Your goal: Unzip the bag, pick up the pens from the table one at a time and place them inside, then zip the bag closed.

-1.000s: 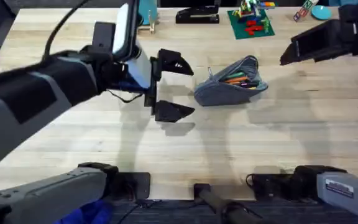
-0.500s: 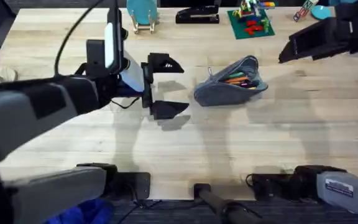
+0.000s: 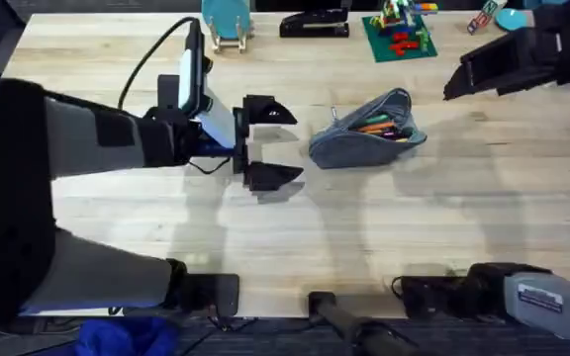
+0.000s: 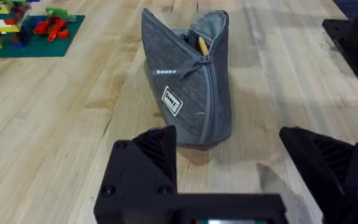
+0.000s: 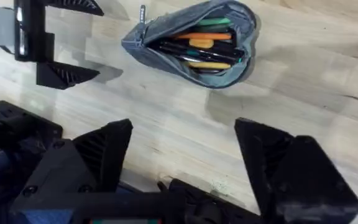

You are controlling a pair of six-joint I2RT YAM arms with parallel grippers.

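Since the earlier frame the left claw [image 3: 268,143] has come down and shifted a little, still above the surface [image 3: 295,237], and its arm now fills more of the lower left in the overhead view; the bag [image 3: 369,131] and the right claw [image 3: 460,81] have not changed place. The left claw is released, with its two black fingers spread wide, and it holds nothing. It points toward 3 o'clock, at the bag, which lies near it but apart. The bag rests on the surface just right of the centre, with its zipper open, and several pens [image 5: 197,48] lie inside: orange, green, yellow and black ones are seen in the right wrist view. The right claw hangs at 2 o'clock from the bag, well apart from it, and its fingers are also spread and empty. At 12 o'clock, near the far edge, stand a black stapler [image 3: 314,23] and a green brick plate [image 3: 399,38].
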